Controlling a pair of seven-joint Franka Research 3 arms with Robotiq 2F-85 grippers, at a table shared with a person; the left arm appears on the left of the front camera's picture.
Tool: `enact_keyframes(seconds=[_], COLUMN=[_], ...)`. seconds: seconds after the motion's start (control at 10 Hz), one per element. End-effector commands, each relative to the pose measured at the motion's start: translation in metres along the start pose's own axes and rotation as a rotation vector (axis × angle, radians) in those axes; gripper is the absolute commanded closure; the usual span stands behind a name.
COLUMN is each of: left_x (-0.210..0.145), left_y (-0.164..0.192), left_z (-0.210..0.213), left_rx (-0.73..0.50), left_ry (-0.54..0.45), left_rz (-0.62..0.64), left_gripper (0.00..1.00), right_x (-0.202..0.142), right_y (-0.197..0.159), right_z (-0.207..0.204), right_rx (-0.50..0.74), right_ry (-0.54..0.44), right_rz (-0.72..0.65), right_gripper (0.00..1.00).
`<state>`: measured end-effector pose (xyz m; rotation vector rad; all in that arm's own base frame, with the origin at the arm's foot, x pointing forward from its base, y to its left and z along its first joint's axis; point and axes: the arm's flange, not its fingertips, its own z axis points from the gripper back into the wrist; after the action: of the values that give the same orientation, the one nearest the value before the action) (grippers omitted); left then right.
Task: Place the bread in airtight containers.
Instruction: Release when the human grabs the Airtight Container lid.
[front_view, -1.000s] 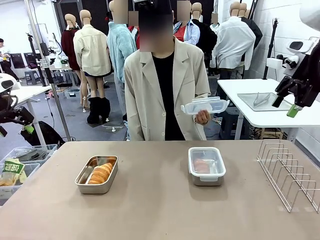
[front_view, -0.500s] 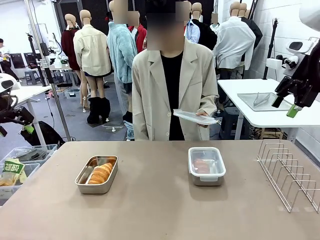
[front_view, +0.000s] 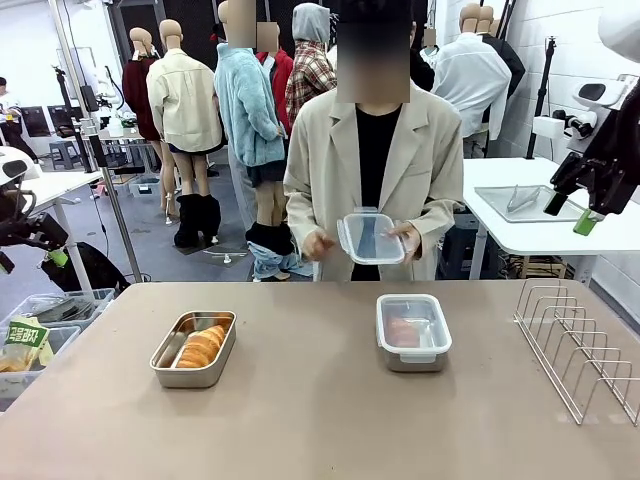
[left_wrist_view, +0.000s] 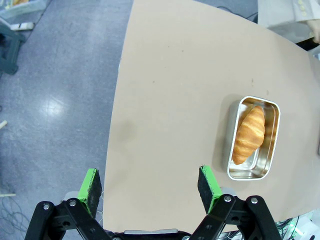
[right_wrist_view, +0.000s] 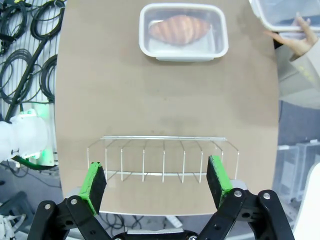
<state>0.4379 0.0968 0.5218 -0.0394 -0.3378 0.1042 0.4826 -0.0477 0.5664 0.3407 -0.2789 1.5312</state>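
While both grippers hang with jaws spread wide and empty, the left gripper looks down on the table's edge, near an uncovered tin holding one roll. Below the right gripper stands the wire rack; beyond it sits the lidded tin with the second roll inside. Across the table, the person's hands hold a clear lid.

The open tin looked brushed metal, its roll glossy; the lid was clear plastic, the table matt.
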Motion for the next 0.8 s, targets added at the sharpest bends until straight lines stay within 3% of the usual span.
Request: enact_keyframes(seconds=[0.0,0.7], left_x=[0.0004,0.0004], left_y=[0.0016,0.0016], left_z=[0.0011,0.0011], left_rx=[0.008,0.008], left_ry=[-0.001,-0.001], left_rz=[0.002,0.002], left_gripper=[0.00,0.00], right_x=[0.0015,0.0015], right_y=[0.0009,0.0009], right_z=[-0.0016,-0.0016], right_rx=[0.014,0.014], right_ry=[0.009,0.009], right_rz=[-0.019,-0.019], right_gripper=[0.00,0.00])
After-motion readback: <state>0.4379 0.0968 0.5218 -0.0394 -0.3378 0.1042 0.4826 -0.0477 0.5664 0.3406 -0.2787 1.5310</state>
